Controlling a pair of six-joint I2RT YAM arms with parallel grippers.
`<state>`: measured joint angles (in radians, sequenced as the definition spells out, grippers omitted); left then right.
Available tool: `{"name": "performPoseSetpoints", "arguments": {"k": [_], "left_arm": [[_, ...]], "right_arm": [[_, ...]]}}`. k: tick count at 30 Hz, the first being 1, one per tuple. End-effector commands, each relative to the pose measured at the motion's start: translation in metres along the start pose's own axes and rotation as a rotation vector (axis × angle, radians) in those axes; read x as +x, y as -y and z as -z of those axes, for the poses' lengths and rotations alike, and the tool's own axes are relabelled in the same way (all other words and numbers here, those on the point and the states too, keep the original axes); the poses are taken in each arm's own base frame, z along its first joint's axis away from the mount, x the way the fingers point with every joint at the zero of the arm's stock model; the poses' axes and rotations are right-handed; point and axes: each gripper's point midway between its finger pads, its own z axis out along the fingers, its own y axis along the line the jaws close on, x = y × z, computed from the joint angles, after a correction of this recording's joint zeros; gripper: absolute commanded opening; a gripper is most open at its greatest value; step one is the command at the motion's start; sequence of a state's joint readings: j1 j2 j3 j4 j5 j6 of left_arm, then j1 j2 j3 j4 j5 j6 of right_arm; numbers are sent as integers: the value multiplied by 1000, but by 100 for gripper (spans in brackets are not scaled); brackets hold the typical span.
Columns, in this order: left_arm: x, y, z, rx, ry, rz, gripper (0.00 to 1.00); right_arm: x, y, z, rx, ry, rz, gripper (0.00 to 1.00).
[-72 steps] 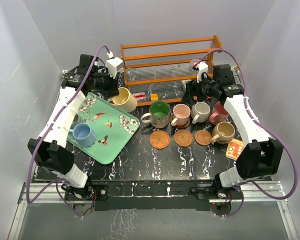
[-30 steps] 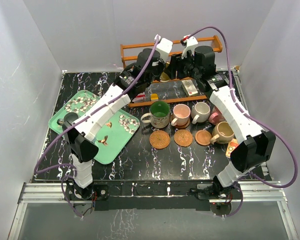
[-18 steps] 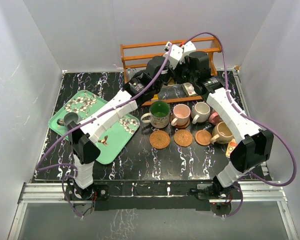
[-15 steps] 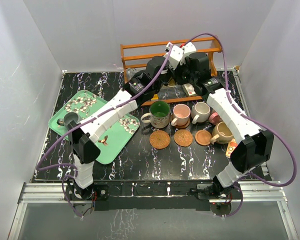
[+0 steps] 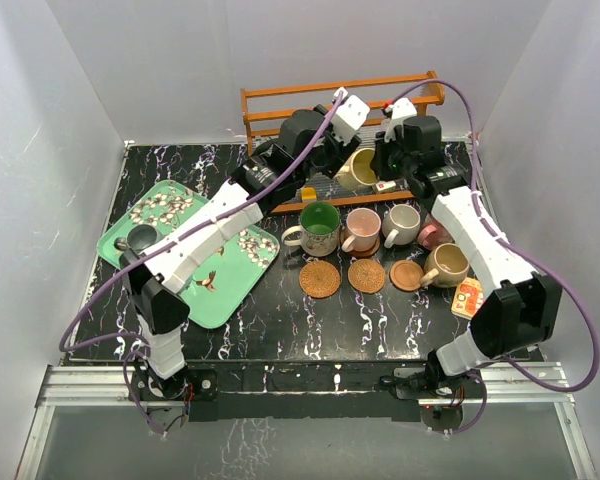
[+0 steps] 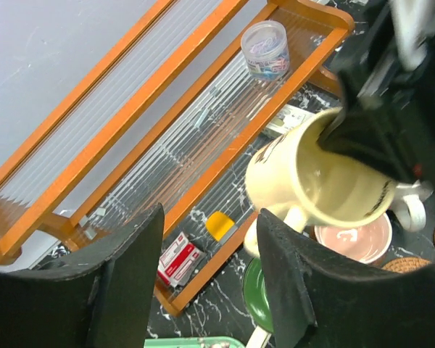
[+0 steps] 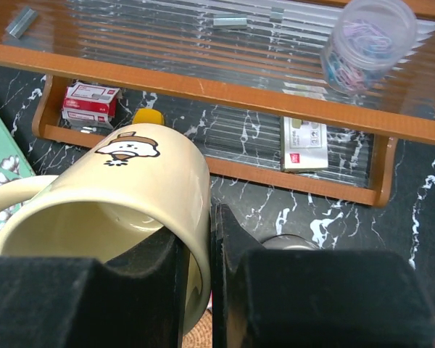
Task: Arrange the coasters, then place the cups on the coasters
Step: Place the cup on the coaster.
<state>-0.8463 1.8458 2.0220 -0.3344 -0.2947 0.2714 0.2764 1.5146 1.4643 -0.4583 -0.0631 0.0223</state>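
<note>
3 round woven coasters [image 5: 366, 275] lie in a row on the black marbled desk [image 5: 280, 330], with 5 glossy ceramic mugs [image 5: 362, 230] just behind and beside them. Farther back, the right hand [image 7: 199, 243] pinches the wall of a tilted cream-yellow mug [image 7: 130, 196], 1 finger inside the rim, lifted in front of the wooden rack [image 7: 203, 90]. The mug's print is a small brown-and-white cartoon figure with no readable words, and the left hand [image 6: 210, 246] stands open beside it, empty and not touching.
</note>
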Motion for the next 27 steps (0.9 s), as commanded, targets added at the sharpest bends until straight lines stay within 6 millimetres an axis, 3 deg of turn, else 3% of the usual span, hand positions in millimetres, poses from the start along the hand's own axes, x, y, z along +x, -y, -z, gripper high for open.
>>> {"name": "performPoseSetpoints", "arguments": {"k": [1, 8, 17, 27], "left_arm": [[-22, -22, 40, -3, 49, -48, 55], [-13, -46, 55, 35, 30, -10, 68], [18, -130, 82, -50, 6, 184, 87], [41, -149, 93, -55, -19, 245, 91]], "right_arm": [[-59, 3, 49, -73, 220, 39, 0], [-17, 10, 76, -144, 106, 155, 0], [41, 8, 114, -194, -88, 288, 0], [101, 12, 118, -305, -314, 476, 0]]}}
